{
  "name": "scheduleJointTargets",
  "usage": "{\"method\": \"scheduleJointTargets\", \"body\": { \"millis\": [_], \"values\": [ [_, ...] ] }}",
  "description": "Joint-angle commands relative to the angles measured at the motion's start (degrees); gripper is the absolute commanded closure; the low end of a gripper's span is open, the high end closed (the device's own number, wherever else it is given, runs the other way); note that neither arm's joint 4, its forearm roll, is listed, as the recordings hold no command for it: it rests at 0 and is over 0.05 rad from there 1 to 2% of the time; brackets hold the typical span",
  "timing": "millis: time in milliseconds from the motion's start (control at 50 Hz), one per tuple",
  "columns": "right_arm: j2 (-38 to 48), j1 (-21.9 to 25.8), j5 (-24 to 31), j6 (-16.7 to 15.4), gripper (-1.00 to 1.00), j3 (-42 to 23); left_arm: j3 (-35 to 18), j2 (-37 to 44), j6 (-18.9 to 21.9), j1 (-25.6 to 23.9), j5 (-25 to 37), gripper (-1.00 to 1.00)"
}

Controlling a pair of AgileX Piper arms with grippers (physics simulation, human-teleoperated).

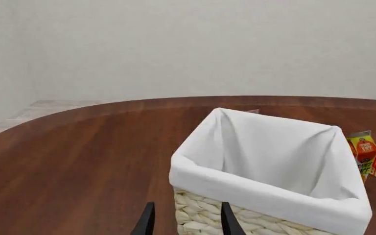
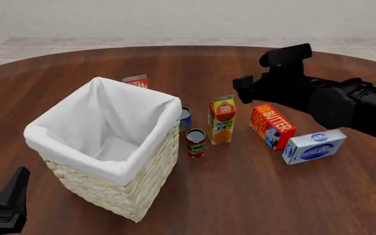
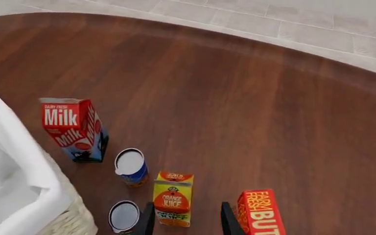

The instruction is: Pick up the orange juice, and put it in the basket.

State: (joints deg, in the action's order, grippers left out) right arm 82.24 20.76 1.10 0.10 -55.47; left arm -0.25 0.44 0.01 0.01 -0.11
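Reaching for the tall yellow-orange gable-top carton of orange juice (image 2: 222, 120) is the step in hand, and the black right gripper (image 3: 185, 219) hangs above the table, up and to the right of the carton in the front view, not touching it. Its two dark fingers stand apart, with the carton partly between them in the right wrist view. To do this step well, the operator should probably bring the gripper lower and centre it over the red top, then close on the two flat side faces, because the small red can (image 2: 195, 142) and the blue can (image 2: 184, 119) stand just beside the carton on its left, and the flat red-orange butter box (image 2: 271, 126) lies near on its right. The carton stands upright, a little right of the middle of the front view, so its long axis is vertical; its printed face with the orange picture looks toward the lower edge of the frame. The large cream wicker basket with white cloth liner (image 2: 77, 149) fills the left half of that view. The left gripper (image 1: 186, 221), in the lower left corner, also has its fingers apart and holds nothing.
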Motion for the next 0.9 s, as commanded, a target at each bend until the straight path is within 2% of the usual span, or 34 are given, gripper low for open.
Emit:
{"method": "scheduleJointTargets", "body": {
  "millis": [20, 180, 300, 700, 900],
  "values": [
    [3.4, 0.0, -2.1, 0.2, -1.0, 0.3, 0.0, 0.0, 0.0, 0.0, 0.0, -1.0],
    [4.5, 1.0, -3.0, 1.5, -1.0, 0.1, 0.0, 0.0, 0.0, 0.0, 0.0, -1.0],
    [5.6, 1.0, -3.9, 0.7, -1.0, -0.2, 0.0, 0.0, 0.0, 0.0, 0.0, -1.0],
    [7.9, 2.5, -4.9, 2.6, -1.0, -1.3, 0.0, 0.0, 0.0, 0.0, 0.0, -1.0],
    [9.4, 2.3, -5.3, 2.1, -1.0, -1.7, 0.0, 0.0, 0.0, 0.0, 0.0, -1.0]
  ]
}}
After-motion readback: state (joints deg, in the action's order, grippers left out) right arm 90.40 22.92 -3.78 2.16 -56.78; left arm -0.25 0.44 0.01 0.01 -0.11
